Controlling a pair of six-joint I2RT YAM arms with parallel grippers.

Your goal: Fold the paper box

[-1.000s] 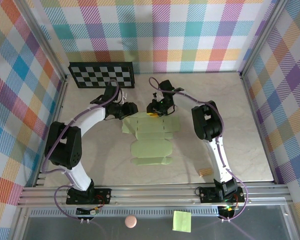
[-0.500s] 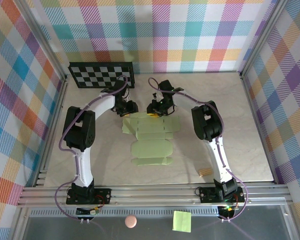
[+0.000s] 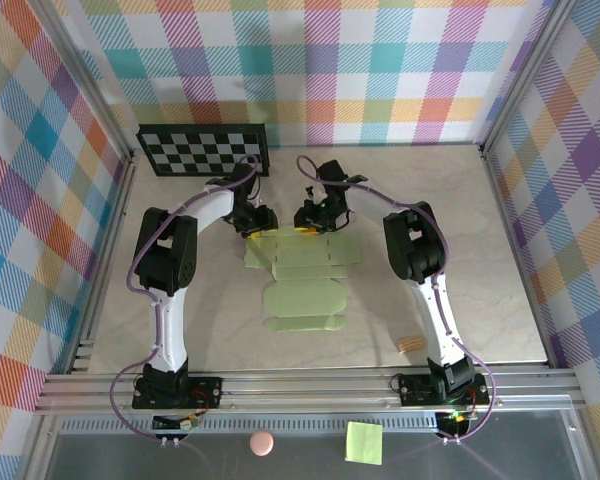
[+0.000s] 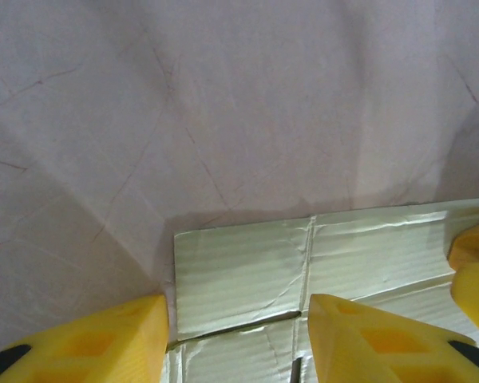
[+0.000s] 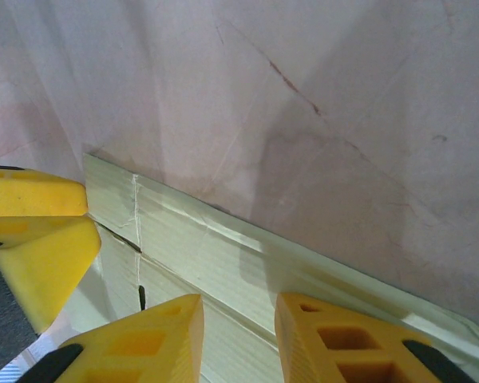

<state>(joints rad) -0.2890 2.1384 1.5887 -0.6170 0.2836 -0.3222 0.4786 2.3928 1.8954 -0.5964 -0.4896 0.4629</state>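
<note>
L gripper (image 3: 255,222), top view: sits at far-left corner of the paper box (image 3: 302,262); R gripper (image 3: 310,220) just beside it, at about mid far edge; the two heads are near each other, not touching as far as I can tell; the cut-out lies flat on the table (image 3: 460,250), spreading from both grippers back twd the arm bases; its wide far panel runs left-right, narrower panels nearer the bases.

L wrist view: L gripper (image 4: 238,313) has jaws apart, nothing pinched; they straddle the corner flap of the paper box (image 4: 239,271), which lies flat below w/ a crease running down the gap; a yellow fingertip (image 4: 475,275) of the other arm shows at the right margin.

R wrist view: R gripper (image 5: 238,309) has jaws w/ a narrow gap, no grip evident; far edge strip of the paper box (image 5: 207,239) passes under that gap on a slant, edge looks slightly lifted by its shadow; L arm's fingertip (image 5: 32,239) close by at left.

Judgement: next move turns on that far strip; it runs left-right across both grippers, so both are equally near; L has the corner, R the mid.
</note>
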